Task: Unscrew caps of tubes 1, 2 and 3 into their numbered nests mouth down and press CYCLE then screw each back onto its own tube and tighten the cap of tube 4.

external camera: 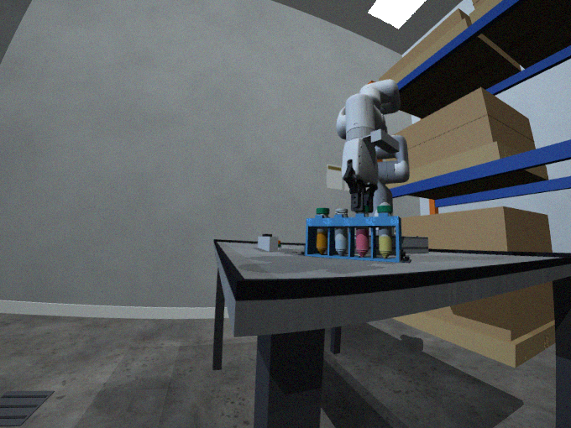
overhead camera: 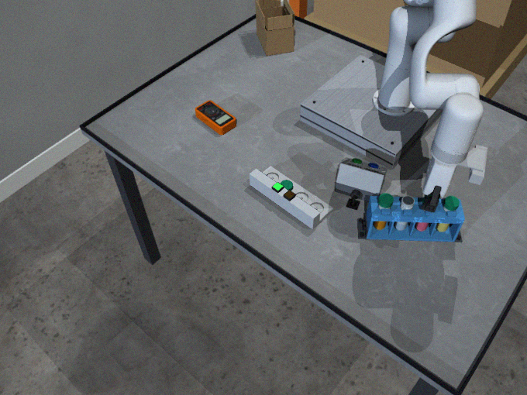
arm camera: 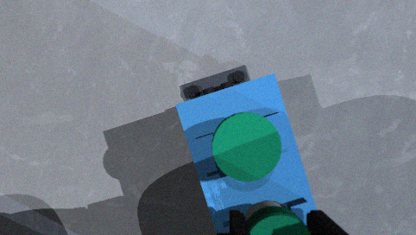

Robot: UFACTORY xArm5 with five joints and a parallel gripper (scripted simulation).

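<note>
1. While the green lamp (overhead camera: 277,187) glows on the cap tray (overhead camera: 269,191), the gripper (overhead camera: 431,201) stands upright over the blue decapping station (overhead camera: 411,233), pinching a green cap (arm camera: 276,221) on the pink tube (external camera: 362,242).
2. One green cap (overhead camera: 287,184) sits in the cap tray, left of the station.
3. Beside the gripped tube, the white tube (overhead camera: 407,201) is uncapped.
4. Both end tubes wear green caps.

Warehouse: shelf rack (external camera: 480,170) w/ boxes (external camera: 468,123).
</note>
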